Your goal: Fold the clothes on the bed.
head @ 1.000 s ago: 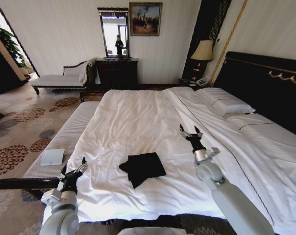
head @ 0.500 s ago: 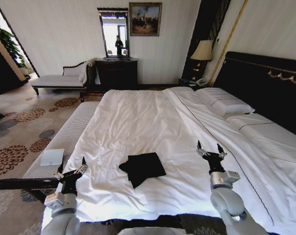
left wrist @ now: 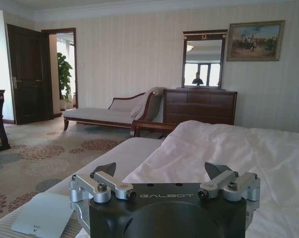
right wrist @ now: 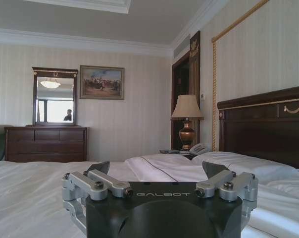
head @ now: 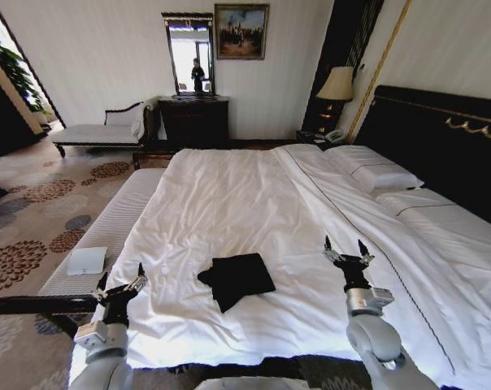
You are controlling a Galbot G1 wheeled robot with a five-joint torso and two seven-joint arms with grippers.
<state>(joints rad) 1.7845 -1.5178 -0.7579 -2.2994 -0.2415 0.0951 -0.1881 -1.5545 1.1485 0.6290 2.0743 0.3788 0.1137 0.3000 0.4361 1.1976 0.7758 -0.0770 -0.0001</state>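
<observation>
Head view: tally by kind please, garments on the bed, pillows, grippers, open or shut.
Black T-shirt, folded on the bed: 1
White pillows: 2
Grippers, left gripper and right gripper, both open and apart from the shirt: 2
Total: 5

This is a hotel-style bedroom: a very large bed with white sheets and pillows stands against a tall dark headboard with gold trim. A shaded brass table lamp, a dark wooden dresser under a framed mirror, a gilt-framed painting, a pale chaise longue and floral patterned carpet furnish it.
</observation>
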